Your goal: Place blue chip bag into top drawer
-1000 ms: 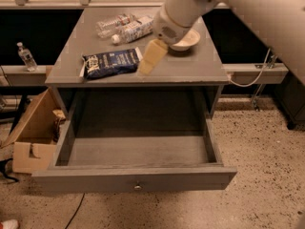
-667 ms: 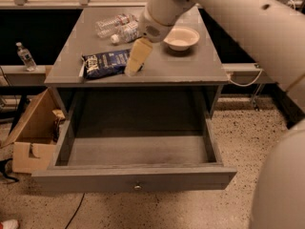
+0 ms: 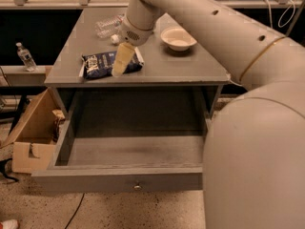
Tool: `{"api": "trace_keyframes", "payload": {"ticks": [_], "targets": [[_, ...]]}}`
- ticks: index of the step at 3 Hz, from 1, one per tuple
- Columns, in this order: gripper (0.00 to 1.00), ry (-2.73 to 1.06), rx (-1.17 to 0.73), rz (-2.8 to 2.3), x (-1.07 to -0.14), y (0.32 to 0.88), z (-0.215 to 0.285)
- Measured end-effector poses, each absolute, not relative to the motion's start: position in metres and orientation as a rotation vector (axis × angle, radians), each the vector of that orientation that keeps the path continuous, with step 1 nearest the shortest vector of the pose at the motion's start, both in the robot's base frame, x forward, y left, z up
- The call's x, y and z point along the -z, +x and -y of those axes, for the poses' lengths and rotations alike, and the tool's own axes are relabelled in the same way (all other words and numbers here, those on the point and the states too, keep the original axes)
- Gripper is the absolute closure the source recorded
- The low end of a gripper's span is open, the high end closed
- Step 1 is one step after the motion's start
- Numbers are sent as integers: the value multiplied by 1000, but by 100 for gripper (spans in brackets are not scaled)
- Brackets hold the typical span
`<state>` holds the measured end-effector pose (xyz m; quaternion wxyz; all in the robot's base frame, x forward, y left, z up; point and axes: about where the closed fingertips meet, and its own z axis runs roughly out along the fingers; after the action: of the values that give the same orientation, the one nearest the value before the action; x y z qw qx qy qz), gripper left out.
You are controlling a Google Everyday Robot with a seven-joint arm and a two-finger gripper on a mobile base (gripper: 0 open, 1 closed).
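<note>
The blue chip bag (image 3: 101, 64) lies flat on the grey cabinet's tabletop (image 3: 157, 66), near its front left edge. My gripper (image 3: 120, 67) hangs from the big white arm that fills the right of the view; its pale yellowish fingers point down over the right part of the bag. The top drawer (image 3: 128, 151) is pulled fully open below the tabletop, its inside bare, with a small round knob (image 3: 137, 187) on its front.
A white bowl (image 3: 178, 37) sits at the back right of the tabletop. Clear plastic water bottles (image 3: 108, 26) lie at the back left. An open cardboard box (image 3: 33, 137) stands on the floor left of the drawer. Another bottle (image 3: 25, 56) stands on a ledge at the far left.
The arm has swung left and toward the camera, now filling the right side. The gripper has moved left, from beside the bag's right end to over the bag. The bag has not moved.
</note>
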<state>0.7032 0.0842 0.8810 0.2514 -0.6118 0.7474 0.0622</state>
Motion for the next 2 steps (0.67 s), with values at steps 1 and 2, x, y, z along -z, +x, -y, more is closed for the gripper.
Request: {"api": "trace_keyframes", "payload": {"ticks": [1,2], "targets": [[0,-1663,-174,-2061,-863,717,-97],[0,-1665,-186,-2084,-850,726,-102]]}}
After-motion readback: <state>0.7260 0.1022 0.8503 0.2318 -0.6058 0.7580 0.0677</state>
